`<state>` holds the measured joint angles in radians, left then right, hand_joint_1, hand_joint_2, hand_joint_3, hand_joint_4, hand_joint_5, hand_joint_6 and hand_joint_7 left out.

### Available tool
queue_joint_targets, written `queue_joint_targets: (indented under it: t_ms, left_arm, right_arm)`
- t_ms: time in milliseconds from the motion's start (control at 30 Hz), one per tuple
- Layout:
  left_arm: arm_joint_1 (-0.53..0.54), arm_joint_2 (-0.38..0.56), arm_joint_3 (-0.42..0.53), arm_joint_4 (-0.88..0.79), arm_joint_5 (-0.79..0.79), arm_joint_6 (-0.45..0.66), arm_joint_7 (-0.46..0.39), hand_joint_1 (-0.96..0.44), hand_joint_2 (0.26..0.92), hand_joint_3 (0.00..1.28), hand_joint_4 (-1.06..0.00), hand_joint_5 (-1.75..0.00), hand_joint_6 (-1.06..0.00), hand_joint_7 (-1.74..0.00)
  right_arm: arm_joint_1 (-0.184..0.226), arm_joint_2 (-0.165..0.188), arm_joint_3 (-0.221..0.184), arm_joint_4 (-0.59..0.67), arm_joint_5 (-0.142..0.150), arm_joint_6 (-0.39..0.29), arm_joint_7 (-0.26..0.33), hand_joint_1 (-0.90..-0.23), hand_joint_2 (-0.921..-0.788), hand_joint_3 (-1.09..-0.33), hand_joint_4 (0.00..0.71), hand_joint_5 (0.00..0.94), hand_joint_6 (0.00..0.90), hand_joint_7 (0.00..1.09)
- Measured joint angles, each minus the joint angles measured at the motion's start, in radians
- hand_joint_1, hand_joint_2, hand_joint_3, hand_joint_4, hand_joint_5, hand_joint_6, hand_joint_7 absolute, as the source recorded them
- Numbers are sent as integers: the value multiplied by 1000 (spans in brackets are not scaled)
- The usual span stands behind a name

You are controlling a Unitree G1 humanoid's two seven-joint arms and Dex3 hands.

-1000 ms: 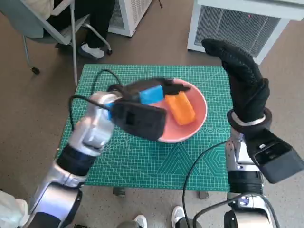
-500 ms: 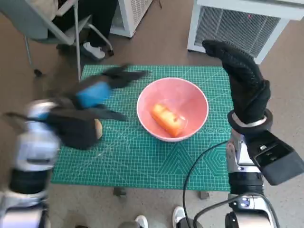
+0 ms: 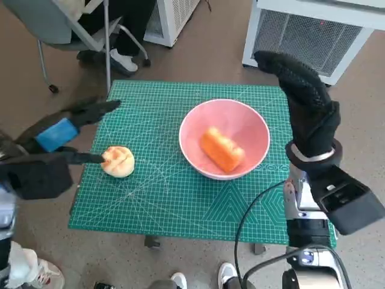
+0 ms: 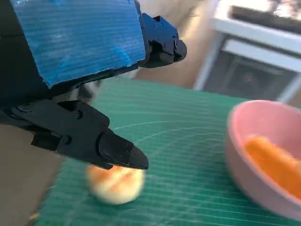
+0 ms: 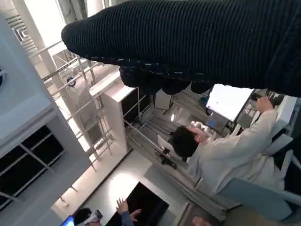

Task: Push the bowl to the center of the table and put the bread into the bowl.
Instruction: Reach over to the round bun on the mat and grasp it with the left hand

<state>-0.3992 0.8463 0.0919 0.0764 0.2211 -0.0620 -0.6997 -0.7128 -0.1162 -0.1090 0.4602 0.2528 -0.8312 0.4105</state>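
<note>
The pink bowl (image 3: 224, 139) sits near the middle of the green cutting mat (image 3: 174, 192) and holds an orange loaf of bread (image 3: 222, 150). In the left wrist view the bowl (image 4: 263, 165) and the loaf (image 4: 275, 162) show blurred at the edge. A round pale bun (image 3: 118, 161) lies on the mat's left part, just below my left hand's fingers (image 4: 113, 150) in the left wrist view, where the bun (image 4: 115, 182) appears. My left hand (image 3: 57, 132) hovers open at the mat's left edge, holding nothing. Beside the mat's right edge my gloved right hand (image 3: 307, 102) is raised, open and empty.
A chair (image 3: 66, 24) and a person's legs and shoe (image 3: 123, 60) stand beyond the mat's far left corner. White cabinets (image 3: 313, 30) stand behind the table. A black cable (image 3: 252, 217) loops over the mat's near right. A person in white (image 5: 230, 155) shows in the right wrist view.
My left hand has let go of the orange bread in the bowl and swung left, to the mat's left edge. The round bun it covered now shows. The right hand has stayed still.
</note>
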Motion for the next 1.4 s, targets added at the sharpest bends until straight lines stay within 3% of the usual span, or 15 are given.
queue_joint_targets:
  t_ms: [567,1000,1100,1300,1367,1400]
  left_arm:
    - [5,-26,-99,153,58,-19,80,-203,823,4,-191,-17,-353,-38]
    - [-112,-105,-235,427,135,-58,127,-139,832,5,-297,-33,-432,-63]
    - [-148,-127,-267,500,161,-65,147,-128,844,8,-360,-33,-477,-76]
    - [-208,-161,-313,627,195,-90,181,-96,878,13,-589,-61,-648,-156]
    - [-225,-165,-320,656,200,-94,188,-77,894,7,-713,-47,-662,-337]
    - [-235,-167,-324,671,203,-95,195,-133,899,33,-749,-52,-651,-529]
  right_arm:
    - [-37,-1,-3,75,26,-30,37,-573,-921,-821,-1,441,-1,548]
    - [-47,-5,-5,84,27,-49,44,-562,-921,-825,-1,445,-1,549]
    - [-48,-5,-5,84,27,-50,44,-561,-921,-827,-1,445,-1,548]
    - [-49,-7,-5,81,26,-52,43,-558,-921,-831,-1,446,-1,547]
    - [-49,-7,-5,78,26,-53,43,-556,-921,-833,-1,446,-1,548]
    - [-49,-8,-6,77,25,-53,43,-555,-921,-834,-1,446,-1,548]
